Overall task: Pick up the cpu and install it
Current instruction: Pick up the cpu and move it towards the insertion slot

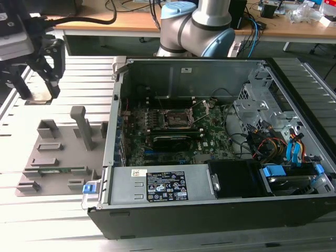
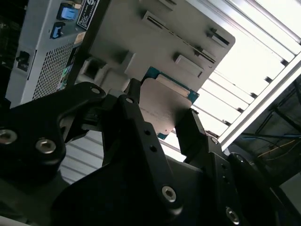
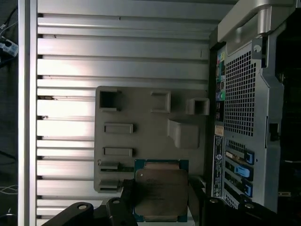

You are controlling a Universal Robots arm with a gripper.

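**Cpu gripped beside the open case**

A slatted metal table (image 1: 31,220) carries an open computer case (image 1: 220,210) holding a motherboard (image 1: 210,137), and a grey fixture plate (image 1: 58,157). The gripper (image 3: 161,203) fingers are clamped on the cpu (image 3: 161,190), near the plate, to the exterior view's left of the case

Exterior view: high, looking down across the open computer case (image 1: 189,73) at centre, grey fixture plate (image 1: 63,155) at frame left, pincer (image 1: 38,92) upper left. Both wrist views ride close behind the pincer, facing down; they share the clamped cpu (image 3: 161,195), fixture plate, case rear, slatted counter (image 3: 117,47)
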